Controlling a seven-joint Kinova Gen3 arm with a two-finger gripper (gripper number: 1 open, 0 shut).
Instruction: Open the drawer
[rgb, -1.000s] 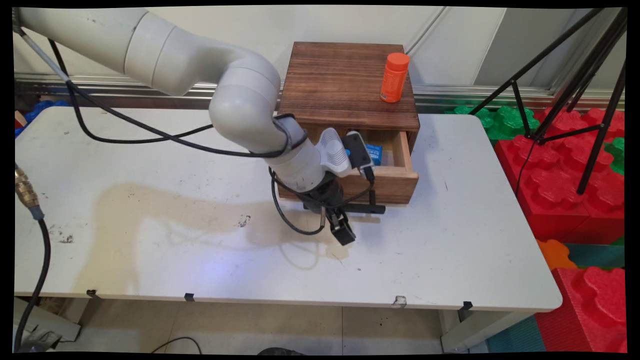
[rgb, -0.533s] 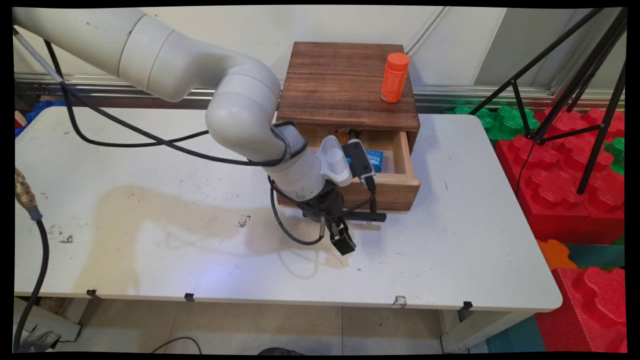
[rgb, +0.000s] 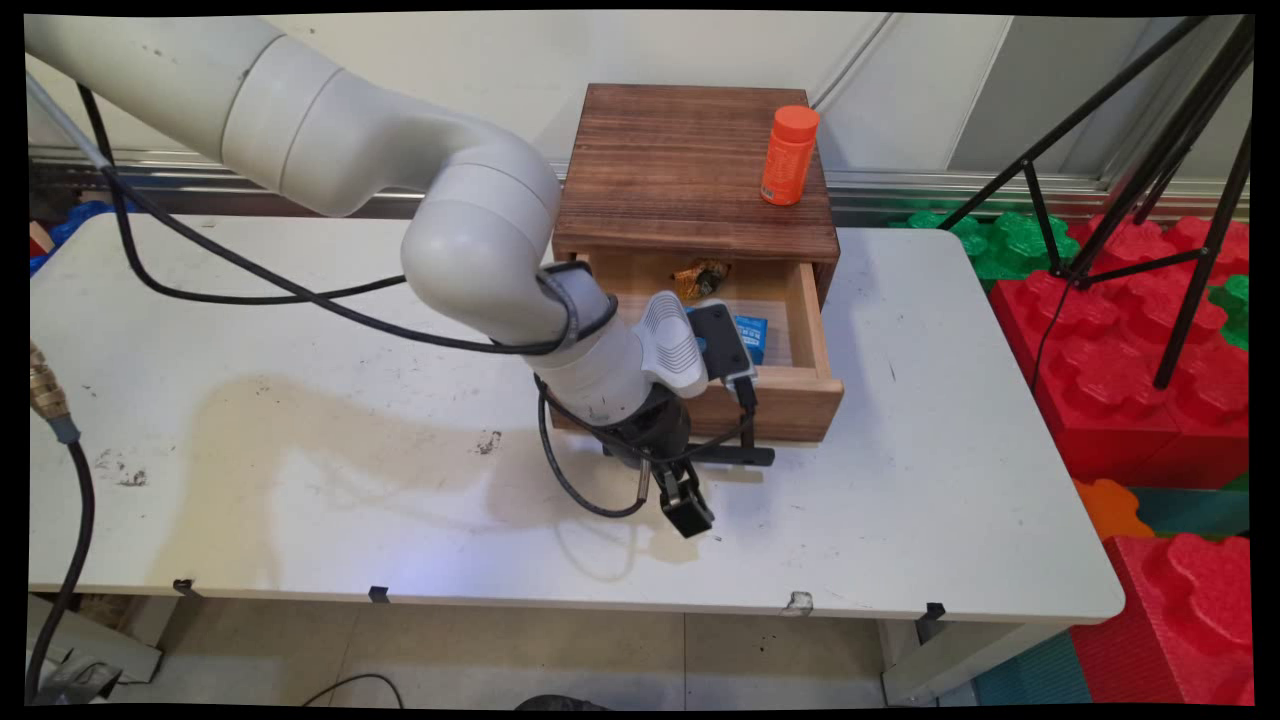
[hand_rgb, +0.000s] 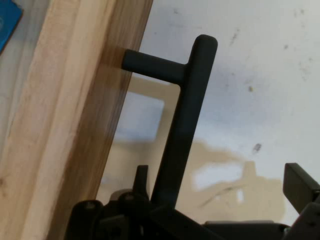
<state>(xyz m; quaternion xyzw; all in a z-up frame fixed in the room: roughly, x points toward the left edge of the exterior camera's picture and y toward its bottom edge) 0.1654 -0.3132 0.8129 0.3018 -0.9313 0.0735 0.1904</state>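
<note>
Bent low over the desk (rgb: 300, 480), pincer (rgb: 690, 505) hooked round the drawer handle (hand_rgb: 187, 115), grip unclear. Drawer (rgb: 790, 385) pulled open; orange bottle (rgb: 789, 155) on the cabinet (rgb: 680, 170).

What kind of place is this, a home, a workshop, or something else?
Most likely a robotics lab or test space, not a home. A scuffed white folding table holds a small dark wooden drawer box, black tripod legs stand at its right, and big red and green foam building blocks are stacked alongside.

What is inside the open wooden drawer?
Inside the drawer lie a blue packet and a small brown-orange wrapped thing. The arm covers the drawer's left part, so anything there is hidden.
</note>
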